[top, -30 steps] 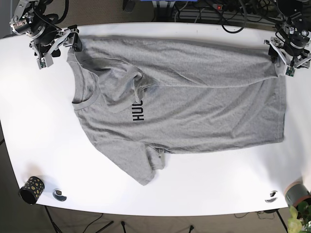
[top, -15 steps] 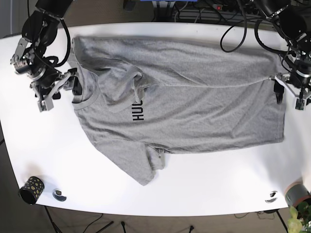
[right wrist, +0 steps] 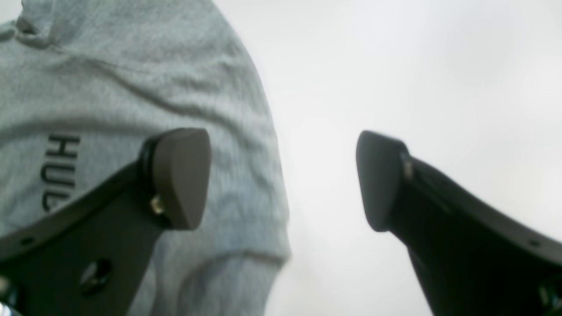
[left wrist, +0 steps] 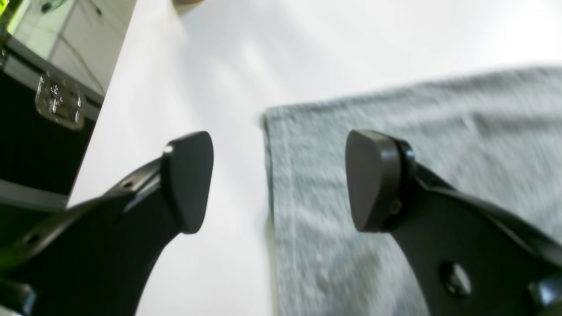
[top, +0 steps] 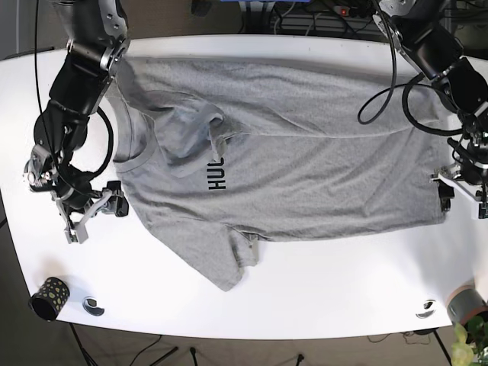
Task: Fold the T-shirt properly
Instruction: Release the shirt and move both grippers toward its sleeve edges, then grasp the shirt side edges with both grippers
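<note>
Along the near edge of the white table stand a small black cup with gold dots at the near left and a grey pot at the near right, with a small round object just beside each.

The right gripper hovers at the left side of the table, just beside the lower shoulder of the grey T-shirt. In its wrist view the right gripper is spread wide and holds nothing: one finger is over the cloth, the other over bare table, with the shirt's edge between them.

The left gripper is at the right side, at the near corner of the shirt's hem. From the left wrist camera, the left gripper is likewise wide apart and empty, straddling the hem edge; whether either pad touches the cloth cannot be told.

The T-shirt lies spread across the middle of the table, collar to the left, hem to the right, one sleeve pointing near, the far sleeve folded in over the chest. Black letters on the chest read "HUC"; any further letters are hidden under the fold.

Beyond the far edge, dark cables run along the floor.
</note>
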